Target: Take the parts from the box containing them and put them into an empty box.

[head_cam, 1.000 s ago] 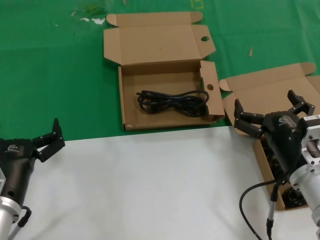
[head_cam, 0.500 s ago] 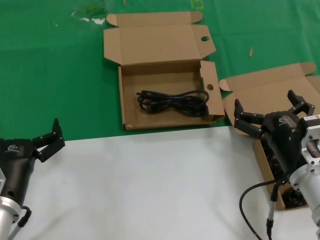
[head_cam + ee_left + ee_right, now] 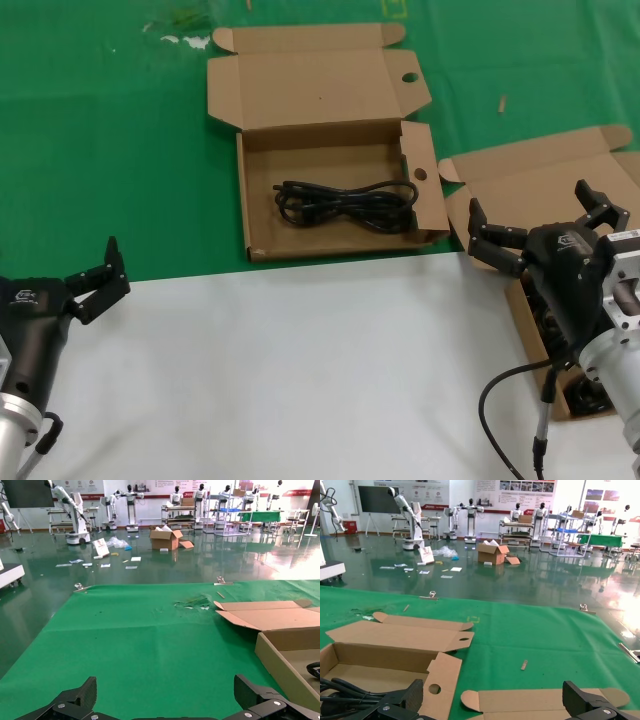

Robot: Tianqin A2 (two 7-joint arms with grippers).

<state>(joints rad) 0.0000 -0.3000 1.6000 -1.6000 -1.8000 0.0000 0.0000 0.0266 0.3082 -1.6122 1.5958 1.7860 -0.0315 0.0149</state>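
The box with round holes in its flaps (image 3: 330, 85) lies open on the green cloth with one black coiled cable (image 3: 345, 203) in it. The plain-flap box (image 3: 540, 180) lies at the right, largely hidden by my right arm; black cables (image 3: 590, 398) show in it beside the wrist. My right gripper (image 3: 535, 215) is open and empty above that box's lid side. My left gripper (image 3: 95, 270) is open and empty at the near left, over the edge of the white sheet. The right wrist view shows the holed box (image 3: 395, 645), the cable (image 3: 340, 690) and my right gripper (image 3: 492, 692).
A white sheet (image 3: 300, 370) covers the near part of the table; green cloth (image 3: 100, 150) covers the far part. In the left wrist view my left gripper (image 3: 165, 690) is over bare green cloth, with the holed box's wall (image 3: 280, 652) to one side.
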